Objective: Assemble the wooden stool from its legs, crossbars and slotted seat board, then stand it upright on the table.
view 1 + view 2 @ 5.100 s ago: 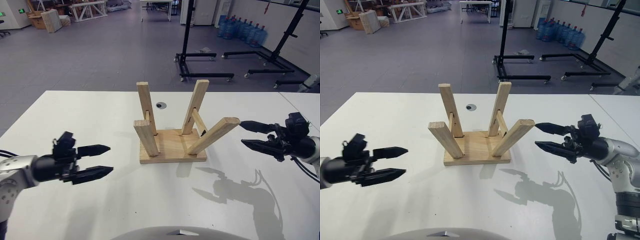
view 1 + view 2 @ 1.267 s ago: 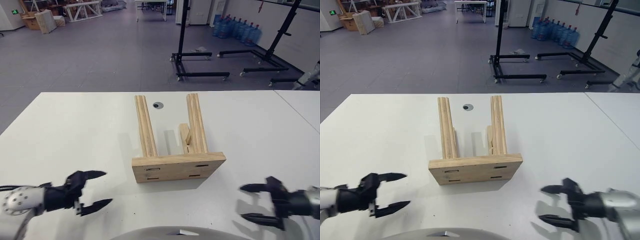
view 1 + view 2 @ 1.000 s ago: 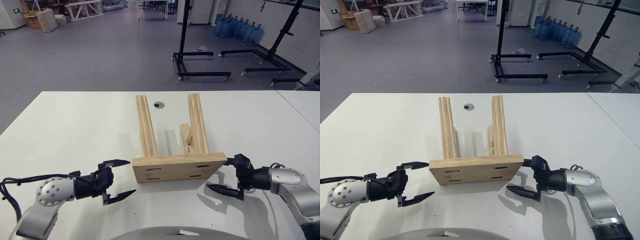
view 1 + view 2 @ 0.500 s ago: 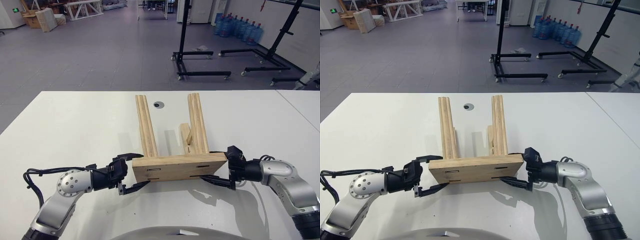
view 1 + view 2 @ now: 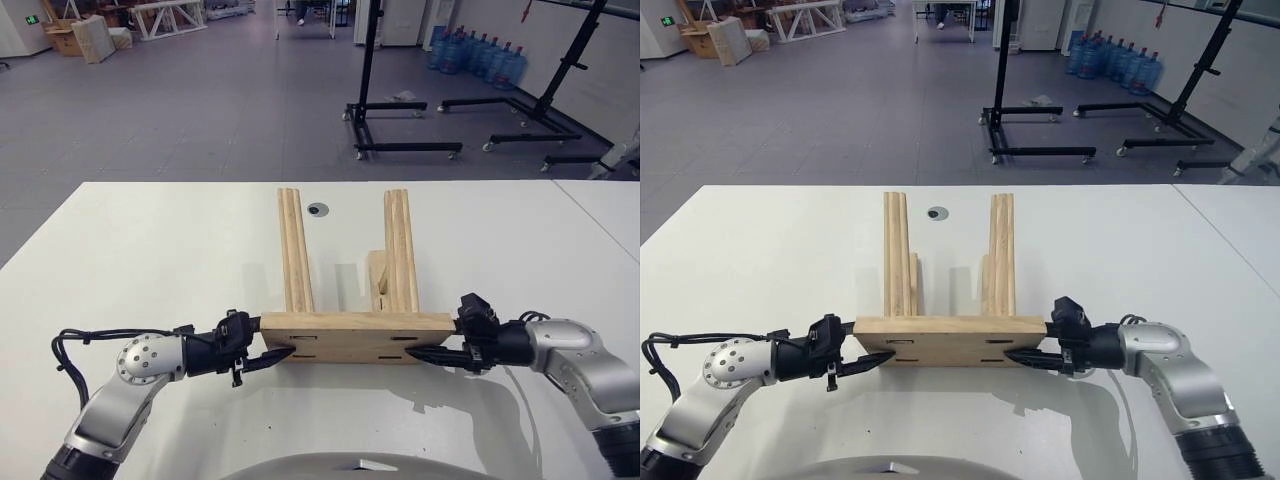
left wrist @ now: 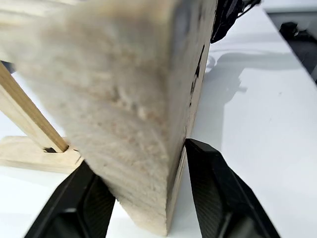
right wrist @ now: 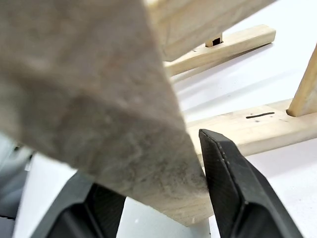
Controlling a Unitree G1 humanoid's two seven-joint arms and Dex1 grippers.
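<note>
Judged rigid and moderately light, the stool point(image 5: 293, 250) is best held at the seat board point(image 5: 355, 335) ends, where left gripper point(image 5: 270, 342) and right gripper point(image 5: 438, 340) each pinch across its thickness

A white counter point(image 5: 150, 240) carries a small round fitting point(image 5: 318, 210), perhaps a cable grommet, near its far edge. Beyond, on grey floor point(image 5: 200, 110), stand black wheeled stands point(image 5: 405, 150), blue water jugs point(image 5: 480, 55) and wooden crates point(image 5: 95, 40).

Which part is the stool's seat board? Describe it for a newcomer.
On the white table, a wooden stool lies with legs pointing away. The seat board is its wide slotted slab nearest the robot, pinched endwise between the left tool and right tool.
</note>
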